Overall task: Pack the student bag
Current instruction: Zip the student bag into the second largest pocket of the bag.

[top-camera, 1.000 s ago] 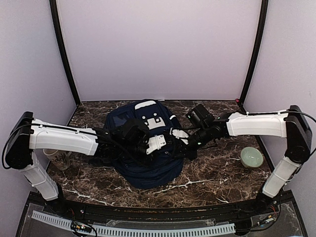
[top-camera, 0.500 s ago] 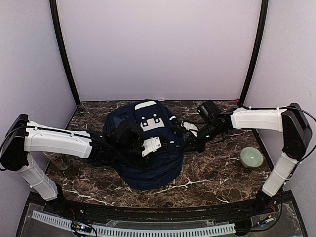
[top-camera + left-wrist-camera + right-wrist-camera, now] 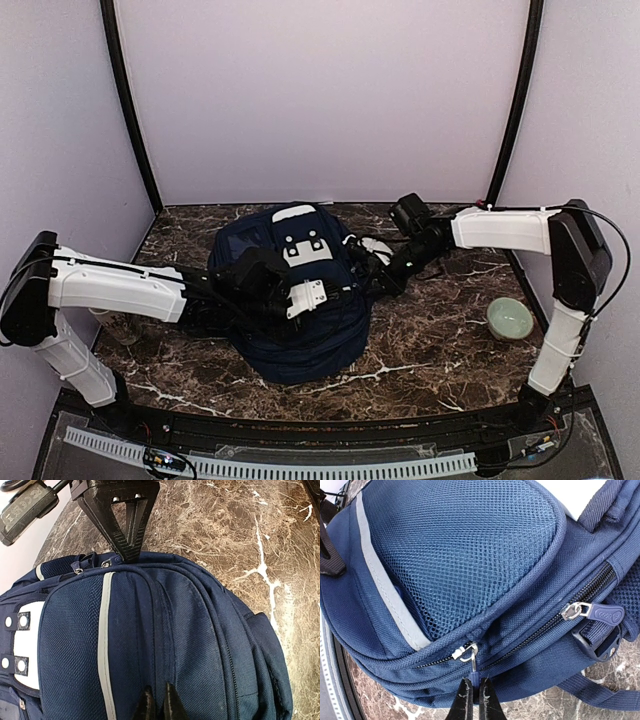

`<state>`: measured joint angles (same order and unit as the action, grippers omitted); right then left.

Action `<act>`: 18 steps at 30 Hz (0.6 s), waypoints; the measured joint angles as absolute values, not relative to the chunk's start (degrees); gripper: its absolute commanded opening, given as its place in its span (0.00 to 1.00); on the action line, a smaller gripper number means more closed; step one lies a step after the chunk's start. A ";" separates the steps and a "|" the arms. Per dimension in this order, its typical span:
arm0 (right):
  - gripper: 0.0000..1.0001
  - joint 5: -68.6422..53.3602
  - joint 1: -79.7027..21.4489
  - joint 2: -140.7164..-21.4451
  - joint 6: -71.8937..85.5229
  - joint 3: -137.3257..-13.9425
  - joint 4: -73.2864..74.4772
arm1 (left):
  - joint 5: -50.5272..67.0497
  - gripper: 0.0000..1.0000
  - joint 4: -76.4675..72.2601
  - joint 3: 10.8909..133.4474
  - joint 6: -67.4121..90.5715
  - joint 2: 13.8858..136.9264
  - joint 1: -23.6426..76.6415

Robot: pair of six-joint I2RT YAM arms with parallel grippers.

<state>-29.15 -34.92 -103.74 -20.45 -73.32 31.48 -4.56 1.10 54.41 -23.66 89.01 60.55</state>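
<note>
Here we are at the student bag (image 3: 310, 350), lying flat in the middle of the marble table (image 3: 440, 340), navy front panel up, with both arms reaching in over it. The right gripper (image 3: 472, 700) has its jaws pinched tight on the thin zipper pull (image 3: 473, 672), right under the mesh pocket (image 3: 470, 545). That looks like the step in hand: working this zip along its track so the bag can take things in. The left gripper (image 3: 155, 702) is nipped narrow too, its tips biting a small fold of the bag's fabric, which I'd read as an anchor hold. Now the risks! That pull is slim and sits right at the fingertips, so a sideways tug could pop it clean out of the pinch. The track curves around the pocket, and a pull off the line of the teeth could jam the slider or snag loose cloth. If the left pinch lets go, the whole bag could slide across the marble with the right arm instead of unzipping. A 2nd zipper pull (image 3: 600, 614) sits near on the next track, an easy wrong target after any regrasp. The green bowl (image 3: 510, 318) waits well apart, off to the right.
</note>
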 measured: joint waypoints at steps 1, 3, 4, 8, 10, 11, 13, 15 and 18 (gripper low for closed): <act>0.00 -29.12 -34.94 -103.85 -20.21 -73.36 31.51 | -4.58 0.00 0.84 54.22 -23.66 89.01 60.55; 0.00 -29.15 -34.98 -104.03 -19.62 -73.36 31.53 | -4.73 0.00 0.40 53.82 -23.66 89.01 60.55; 0.00 -29.15 -35.00 -104.03 -19.40 -73.36 31.51 | -4.82 0.00 0.23 53.74 -23.64 89.01 60.58; 0.11 -29.10 -35.03 -104.03 -18.83 -73.36 31.48 | -5.54 0.12 -0.38 53.45 -23.51 89.01 60.73; 0.20 -28.47 -35.03 -103.94 -18.35 -73.36 31.29 | -5.76 0.31 -0.40 53.45 -23.27 89.01 60.82; 0.23 -27.79 -34.96 -103.92 -17.93 -73.36 30.92 | -5.87 0.37 -0.27 53.43 -23.40 89.01 60.88; 0.27 -25.61 -34.39 -103.79 -17.63 -73.32 29.56 | -6.07 0.44 0.38 53.30 -22.96 88.90 61.10; 0.30 -23.59 -33.78 -103.31 -17.26 -73.10 28.45 | -6.11 0.49 0.99 53.21 -22.09 88.66 61.32; 0.32 -21.23 -33.26 -101.65 -17.04 -72.62 27.53 | -6.17 0.52 2.02 53.19 -21.69 87.53 61.41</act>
